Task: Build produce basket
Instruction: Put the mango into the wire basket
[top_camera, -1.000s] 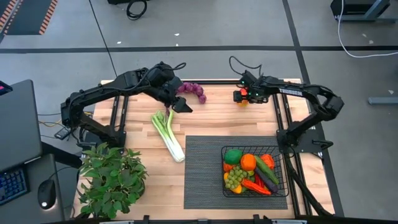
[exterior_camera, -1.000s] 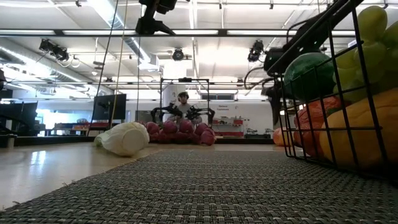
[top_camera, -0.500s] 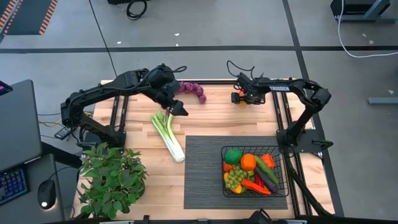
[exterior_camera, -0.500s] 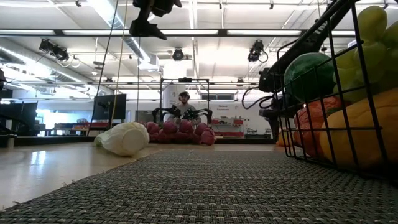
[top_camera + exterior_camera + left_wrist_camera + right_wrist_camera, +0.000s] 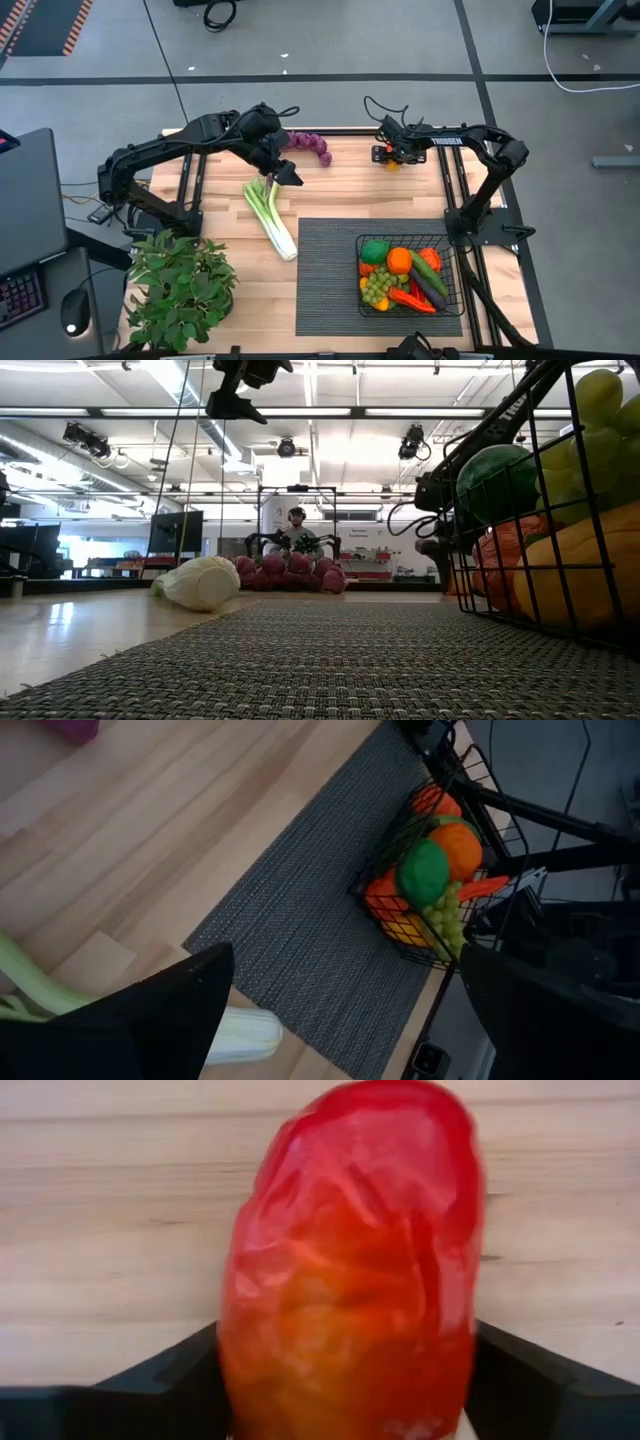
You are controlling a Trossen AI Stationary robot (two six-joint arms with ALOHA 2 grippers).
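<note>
The black wire basket [image 5: 408, 275] stands on the ribbed mat, filled with produce; it also shows in the left wrist view [image 5: 430, 870] and, close up, in the low view [image 5: 540, 510]. A leek [image 5: 270, 215] lies flat on the wood. Purple grapes [image 5: 310, 145] lie near the far edge. My left gripper [image 5: 286, 173] [image 5: 345, 960] hangs open above the leek's green end and holds nothing. My right gripper [image 5: 385, 155] [image 5: 345, 1360] is down at the table's far edge, around a red-orange toy fruit [image 5: 350, 1260]. My right gripper has the red-orange fruit pinched between its two fingers, one finger [image 5: 160, 1380] on each of its sides [image 5: 245, 1330]. The fingers point almost straight down. The fruit lies on its side, and I see wood close behind it.
A leafy potted plant [image 5: 180, 290] stands at the near left corner. The dark ribbed mat [image 5: 330, 270] covers the near right part. Bare wood lies between leek and grapes and along the far edge. A person [image 5: 295, 530] shows far off in the room.
My right gripper has moved a little toward the table's left and come down onto the red-orange fruit at the far edge, and is still moving. The leek, grapes and basket have not moved.
</note>
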